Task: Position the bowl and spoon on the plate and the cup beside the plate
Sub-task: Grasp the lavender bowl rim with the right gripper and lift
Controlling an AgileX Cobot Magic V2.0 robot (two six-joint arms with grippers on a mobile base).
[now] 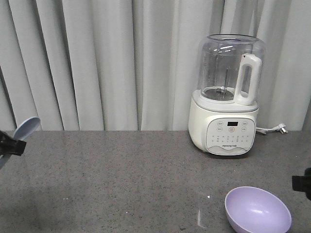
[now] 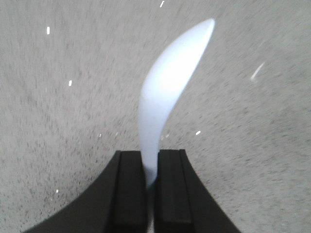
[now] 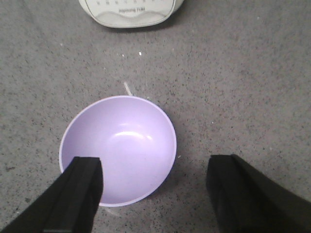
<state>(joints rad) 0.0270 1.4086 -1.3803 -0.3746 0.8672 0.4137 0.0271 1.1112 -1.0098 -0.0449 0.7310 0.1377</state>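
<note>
My left gripper [image 2: 151, 155] is shut on the handle of the pale blue spoon [image 2: 170, 87], holding it in the air above the grey countertop. In the front view the spoon [image 1: 24, 130] sticks up at the far left edge from the left gripper [image 1: 9, 145]. The lavender bowl [image 3: 119, 150] sits upright on the counter near the front right [image 1: 257, 211]. My right gripper [image 3: 155, 162] hangs open in the air to the right of it. The plate and the cup are out of view.
A white blender [image 1: 226, 97] with a clear jug stands at the back right of the counter, its base [image 3: 131, 12] just beyond the bowl. Its cord and plug [image 1: 274, 129] lie to the right. Grey curtains hang behind the counter.
</note>
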